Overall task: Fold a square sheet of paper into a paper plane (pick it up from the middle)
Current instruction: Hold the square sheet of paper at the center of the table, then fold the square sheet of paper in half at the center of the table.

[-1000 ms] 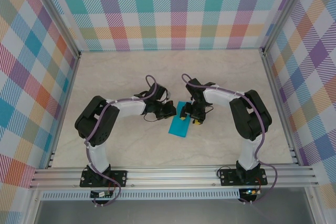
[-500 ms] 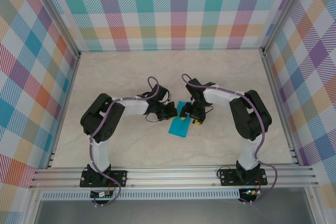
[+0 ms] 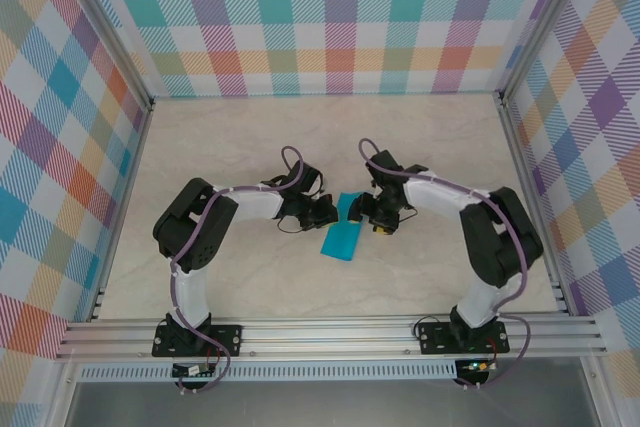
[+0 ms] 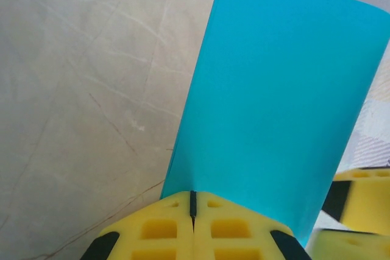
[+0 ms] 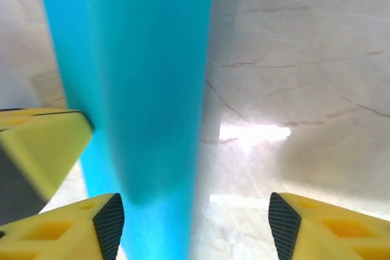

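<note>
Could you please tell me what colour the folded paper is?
Plain teal-blue folded paper sheet, clearest in left wrist view.

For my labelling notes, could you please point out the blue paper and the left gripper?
blue paper [image 3: 340, 239], overhead view, middle of the narrow strip.
left gripper [image 4: 192, 205], left wrist view, seam between its closed yellow fingertips.

My left arm [image 3: 195, 232] and right arm [image 3: 490, 232] are built alike: bulky black joint housings joined by smooth white link shells, each standing on a flat black base plate [image 3: 197, 335] held down with bolts. A thin purple cable [image 3: 289, 151] runs the length of each arm and bows out in a loose loop near the wrist. My left pincer [image 4: 192, 211] and right pincer [image 5: 195, 229] end in bright yellow moulded pads [image 4: 152, 231] with shallow rectangular pockets and black wedge-shaped corners.
</note>
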Controlling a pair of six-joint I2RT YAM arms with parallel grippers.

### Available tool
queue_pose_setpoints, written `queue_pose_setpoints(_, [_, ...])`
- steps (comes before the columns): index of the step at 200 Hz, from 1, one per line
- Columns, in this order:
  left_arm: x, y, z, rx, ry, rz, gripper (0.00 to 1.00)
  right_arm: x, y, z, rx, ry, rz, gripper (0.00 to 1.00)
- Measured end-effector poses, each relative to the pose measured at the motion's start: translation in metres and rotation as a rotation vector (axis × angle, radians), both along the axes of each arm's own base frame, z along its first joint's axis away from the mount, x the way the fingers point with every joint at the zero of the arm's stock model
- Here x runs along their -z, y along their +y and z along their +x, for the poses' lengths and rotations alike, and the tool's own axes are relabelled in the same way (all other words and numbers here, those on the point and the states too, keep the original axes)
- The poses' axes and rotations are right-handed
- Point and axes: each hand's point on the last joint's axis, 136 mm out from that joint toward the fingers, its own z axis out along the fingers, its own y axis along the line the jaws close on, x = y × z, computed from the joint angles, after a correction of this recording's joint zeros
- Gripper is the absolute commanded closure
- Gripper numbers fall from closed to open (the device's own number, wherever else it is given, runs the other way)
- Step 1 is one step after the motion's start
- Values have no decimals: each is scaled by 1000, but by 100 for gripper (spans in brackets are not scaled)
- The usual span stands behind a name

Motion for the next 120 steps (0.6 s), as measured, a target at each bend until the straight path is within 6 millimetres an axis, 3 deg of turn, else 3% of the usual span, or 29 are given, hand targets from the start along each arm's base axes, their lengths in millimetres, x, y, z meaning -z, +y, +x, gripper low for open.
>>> queue_pose_setpoints(24, [0,0,0,0,0,0,100,-27,-1,5,35,-102,121,73])
queue_pose_setpoints(42, [0,-1,-1,3,0,0,100,-32,11,5,31,-127,223,84])
queue_pose_setpoints(69, [0,-1,-2,5,0,0,100,-21,24,1,23,-96,317,90])
queue_pose_setpoints(120, [0,-1,-2,5,0,0,100,-11,33,-1,6,-78,375,89])
